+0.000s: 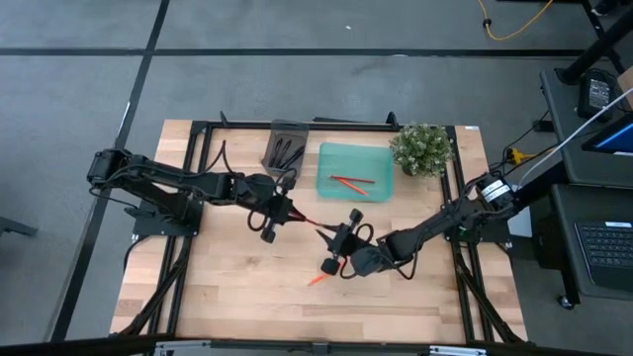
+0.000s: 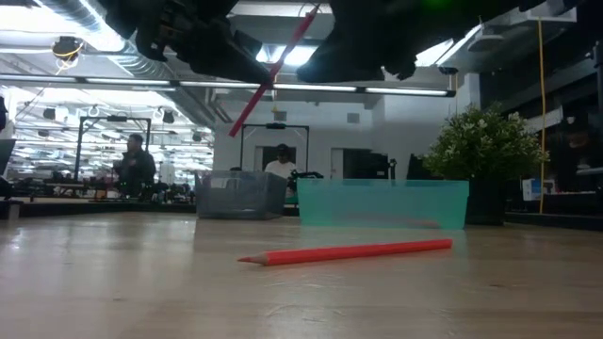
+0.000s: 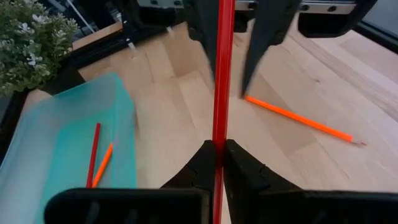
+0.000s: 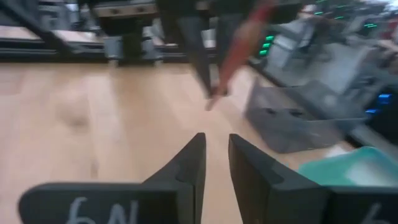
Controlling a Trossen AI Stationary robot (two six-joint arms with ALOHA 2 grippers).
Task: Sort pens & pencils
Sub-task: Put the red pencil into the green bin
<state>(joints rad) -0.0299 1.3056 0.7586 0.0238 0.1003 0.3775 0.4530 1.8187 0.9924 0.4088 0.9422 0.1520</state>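
Red against pale wood, a pencil (image 3: 222, 74) hangs above mid-table, pinched in the closed fingers of the left gripper (image 1: 269, 225), while the right gripper (image 1: 334, 255) faces it close by, its fingers (image 4: 189, 163) parted by a narrow gap and holding nothing; the red shaft (image 1: 315, 225) runs from one claw toward the other, though whether its far end reaches the right fingers cannot be told.

A handover looks to be the step in hand; done well, the right claw would line its gap up with the shaft, close squarely on it, and only then would the left let go, so nothing drops or twists.

One orange pencil (image 1: 318, 280) lies on the table toward the near edge, beneath the right gripper; two more pencils (image 1: 351, 183) lie in the teal tray (image 1: 331, 155) near the far edge, beside a potted plant (image 1: 422, 148); the pens (image 1: 285, 154) lie in a grey tray (image 1: 289, 128) just left of the teal one, their count hard to make out.

In the low view both grippers are cut off at the top; people in the room behind are distant and indistinct.
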